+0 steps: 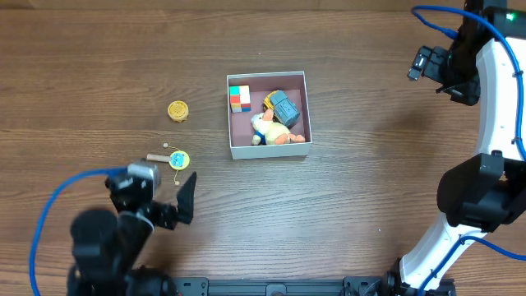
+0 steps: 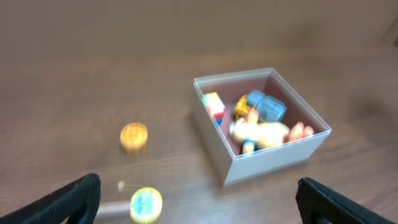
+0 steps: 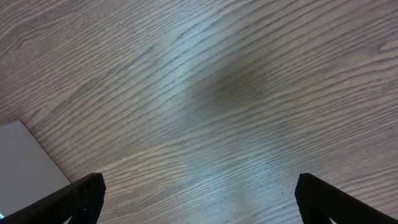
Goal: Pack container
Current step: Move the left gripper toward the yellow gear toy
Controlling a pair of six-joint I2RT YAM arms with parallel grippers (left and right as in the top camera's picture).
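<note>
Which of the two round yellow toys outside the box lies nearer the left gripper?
The blue-centred one, just before the open left gripper; the plain yellow disc lies farther off.

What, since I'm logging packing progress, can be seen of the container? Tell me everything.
The container is a square, shallow, open-topped box with thin white walls and a dull mauve-brown inside. It sits flat on the wooden table, near its middle. Inside lie a multicoloured cube against one wall, a blue-grey toy and a pale yellow figure. Only the table and these toys touch it.
</note>
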